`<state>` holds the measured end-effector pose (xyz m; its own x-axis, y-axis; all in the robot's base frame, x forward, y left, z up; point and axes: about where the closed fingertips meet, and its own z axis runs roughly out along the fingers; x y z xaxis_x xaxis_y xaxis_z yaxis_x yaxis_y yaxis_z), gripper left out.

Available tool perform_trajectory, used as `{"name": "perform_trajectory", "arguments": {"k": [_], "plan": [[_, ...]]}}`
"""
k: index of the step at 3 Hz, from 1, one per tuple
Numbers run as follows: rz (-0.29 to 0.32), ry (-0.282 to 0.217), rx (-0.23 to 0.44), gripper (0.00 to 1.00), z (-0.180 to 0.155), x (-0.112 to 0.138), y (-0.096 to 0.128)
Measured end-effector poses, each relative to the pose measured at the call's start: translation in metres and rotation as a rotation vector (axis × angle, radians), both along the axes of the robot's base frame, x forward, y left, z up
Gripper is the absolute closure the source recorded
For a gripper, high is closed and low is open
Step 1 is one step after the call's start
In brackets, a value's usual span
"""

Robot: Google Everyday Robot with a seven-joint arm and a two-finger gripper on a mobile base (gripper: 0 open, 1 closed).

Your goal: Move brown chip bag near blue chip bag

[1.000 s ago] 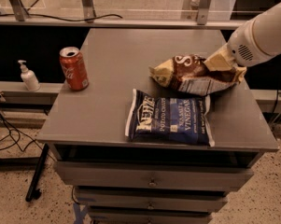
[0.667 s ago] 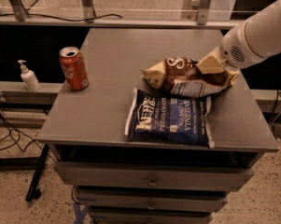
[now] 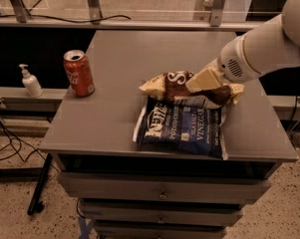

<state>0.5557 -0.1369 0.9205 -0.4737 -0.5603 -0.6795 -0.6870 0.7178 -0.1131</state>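
The brown chip bag (image 3: 177, 86), dark brown with tan ends and white script, lies just beyond the blue chip bag and overlaps its far edge. The blue chip bag (image 3: 182, 126) lies flat near the front of the grey table (image 3: 124, 59), with white "Potato Chips" and "Vinegar" lettering. My gripper (image 3: 202, 79) comes in from the right on a white arm and is opening at the brown chip bag, its cream fingers (image 3: 205, 76) by the bag's right half.
A red soda can (image 3: 78, 73) stands upright at the table's left edge. A white pump bottle (image 3: 30, 81) stands on a lower ledge to the left. Drawers are below the tabletop. Cables lie on the floor at left.
My gripper has carried the brown chip bag to the left and toward the front, so that it now sits against the far edge of the blue chip bag.
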Motion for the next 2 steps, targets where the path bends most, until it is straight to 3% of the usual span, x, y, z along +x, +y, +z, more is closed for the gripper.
{"name": "perform_trajectory", "arguments": {"k": [1, 2], "plan": [[-0.002, -0.012, 0.021, 0.00, -0.0084, 0.0001, 0.0104], [-0.007, -0.032, 0.027, 0.00, -0.0144, 0.0012, 0.0137]]}}
